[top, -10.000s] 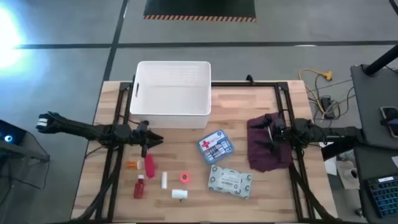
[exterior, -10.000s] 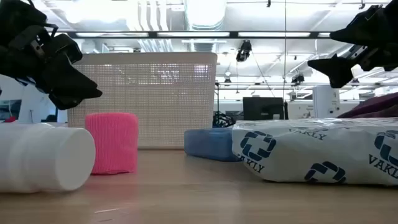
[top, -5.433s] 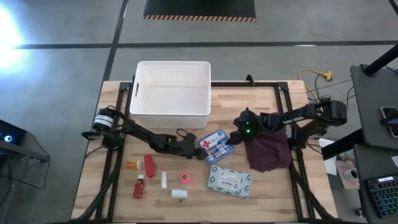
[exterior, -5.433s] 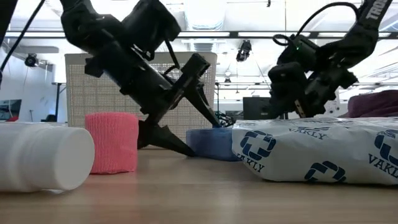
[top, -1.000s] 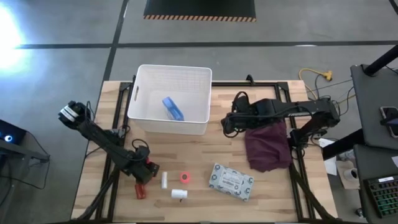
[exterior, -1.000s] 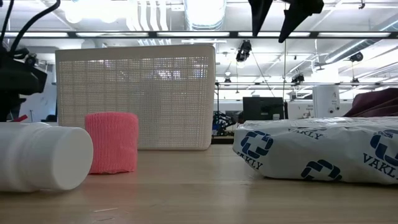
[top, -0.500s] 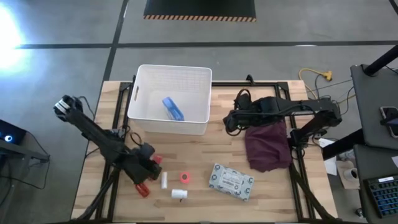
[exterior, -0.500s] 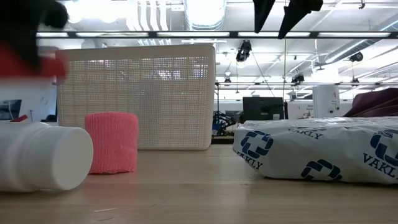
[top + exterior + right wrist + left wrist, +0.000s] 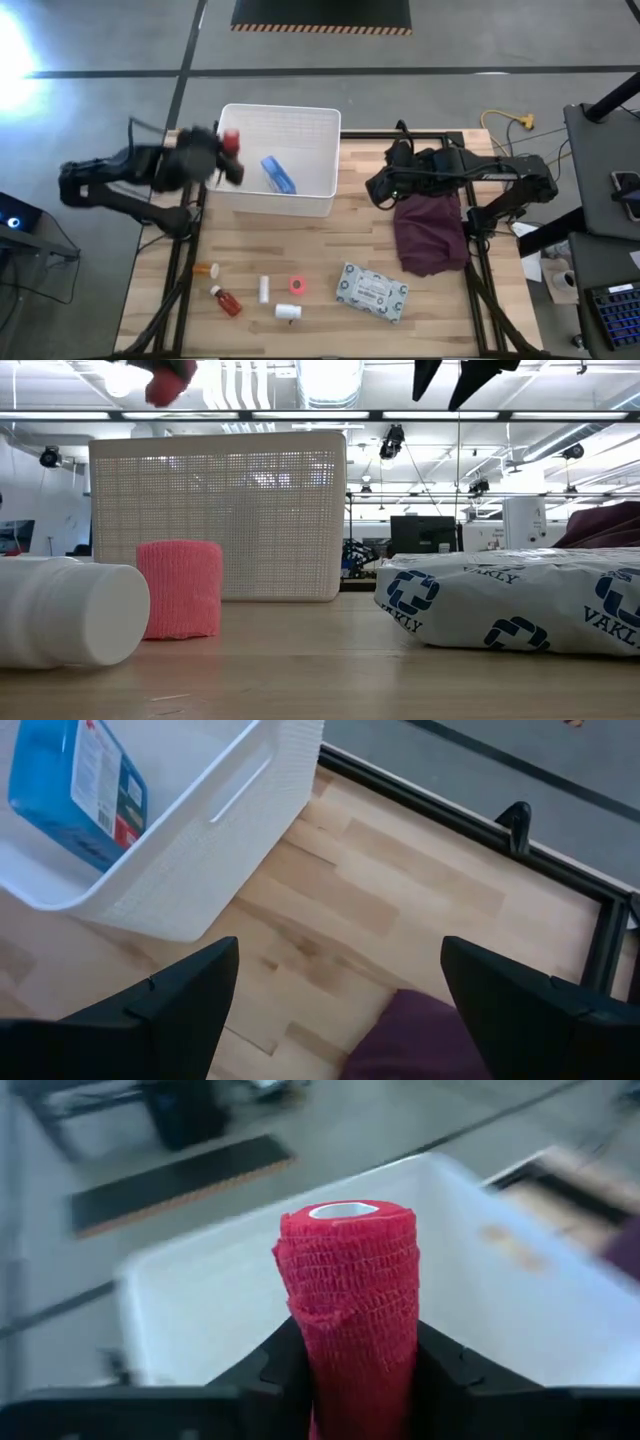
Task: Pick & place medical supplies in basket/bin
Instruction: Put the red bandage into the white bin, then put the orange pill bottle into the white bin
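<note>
My left gripper [image 9: 226,152] is shut on a red bandage roll [image 9: 350,1280] and hangs in the air over the left rim of the white perforated basket [image 9: 300,200]. The roll also shows at the top of the low view [image 9: 170,385]. A blue-white box [image 9: 278,173] lies in the basket. My right gripper [image 9: 378,188] is open and empty, above the table to the right of the basket. On the table lie a pale green wipes pack [image 9: 372,291], a pink roll [image 9: 297,286], a white tube [image 9: 264,289], a white bottle [image 9: 288,311], a red bottle [image 9: 226,300] and a small orange item [image 9: 205,269]. My left gripper pinches the red roll's lower part [image 9: 345,1380] between its two fingers [image 9: 285,1365], one on each side of its round wall. The roll lies along the fingers and sticks out past their tips with its hollow end [image 9: 345,1210] forward. It is lifted clear of the table and basket.
A dark maroon cloth [image 9: 430,235] lies on the table's right part, beside my right gripper. Black frame rails [image 9: 455,170] run along the table's sides. The wood between the basket and the small items is bare.
My left gripper, shut on the red roll, has risen from the table's near left part and swung toward the far edge, up to the basket's left rim. The red bottle left on the table now lies turned at a slant.
</note>
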